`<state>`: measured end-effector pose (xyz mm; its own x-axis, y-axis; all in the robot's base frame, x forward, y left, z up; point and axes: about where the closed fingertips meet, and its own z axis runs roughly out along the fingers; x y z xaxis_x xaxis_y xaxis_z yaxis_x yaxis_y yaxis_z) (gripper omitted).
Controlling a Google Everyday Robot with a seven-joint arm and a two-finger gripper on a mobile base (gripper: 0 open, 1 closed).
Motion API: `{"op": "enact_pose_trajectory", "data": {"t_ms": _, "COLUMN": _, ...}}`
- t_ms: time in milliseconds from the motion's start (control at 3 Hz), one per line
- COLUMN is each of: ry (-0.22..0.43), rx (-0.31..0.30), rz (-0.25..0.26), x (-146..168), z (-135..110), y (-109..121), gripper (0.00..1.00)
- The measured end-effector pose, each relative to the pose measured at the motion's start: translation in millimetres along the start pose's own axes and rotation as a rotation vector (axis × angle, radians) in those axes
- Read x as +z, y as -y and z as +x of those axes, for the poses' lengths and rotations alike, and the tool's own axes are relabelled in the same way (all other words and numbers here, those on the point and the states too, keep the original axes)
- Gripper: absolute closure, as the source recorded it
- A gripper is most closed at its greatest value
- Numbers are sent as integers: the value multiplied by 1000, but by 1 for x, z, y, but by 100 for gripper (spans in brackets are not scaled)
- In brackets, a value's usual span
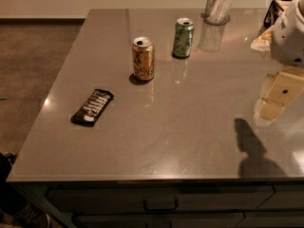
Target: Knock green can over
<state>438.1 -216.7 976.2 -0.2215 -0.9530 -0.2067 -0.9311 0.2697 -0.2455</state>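
The green can (pixel 183 38) stands upright on the far middle of the grey table (pixel 180 137); it is pale green with dark markings and a silver top. An orange-gold can (pixel 143 58) stands upright to its left and a little nearer. My arm enters from the right edge, white at the top, with a tan end piece. My gripper (pixel 270 109) hangs over the right side of the table, well to the right of the green can and nearer than it, touching neither can.
A black snack bar (pixel 92 107) lies near the table's left edge. A pale cylindrical container (pixel 218 4) stands at the back edge, behind and right of the green can. A dark basket (pixel 275 11) sits at the far right corner. The arm's shadow (pixel 254 153) falls at the front right.
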Motion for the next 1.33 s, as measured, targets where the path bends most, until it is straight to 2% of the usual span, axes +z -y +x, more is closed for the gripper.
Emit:
{"op": "enact_pose_trajectory", "data": {"t_ms": 667, "ry": 26, "rx": 11, "rz": -10, "x": -4, "z": -2, "y": 6, "gripper": 0}}
{"op": "enact_pose_trajectory", "data": {"t_ms": 1333, "ry": 154, "rx": 117, "rz": 4, "x": 12, "z": -42, "y": 62, "gripper": 0}}
